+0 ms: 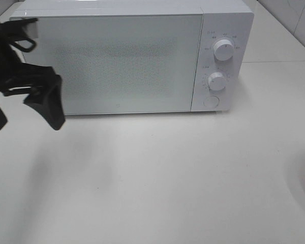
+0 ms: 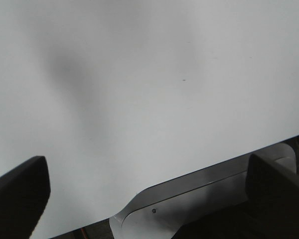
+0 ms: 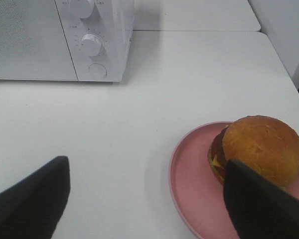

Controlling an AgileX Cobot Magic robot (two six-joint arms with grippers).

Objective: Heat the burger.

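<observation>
your right gripper (image 3: pixel 144 199) hangs wide open and empty over the white table (image 3: pixel 139 124), one black finger (image 3: pixel 259 204) just in front of the golden-bunned burger (image 3: pixel 259 149) on its round pink plate (image 3: pixel 189 184). your left gripper (image 1: pixel 25 114), fully open, holds nothing near the closed white microwave (image 1: pixel 122 61). its dial markings are too small to read.

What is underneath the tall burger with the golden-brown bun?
A round pink plate on the white table holds the tall golden-brown-bun burger. The plate surface directly beneath it is covered, and one black end effector finger hides its near edge.
</observation>
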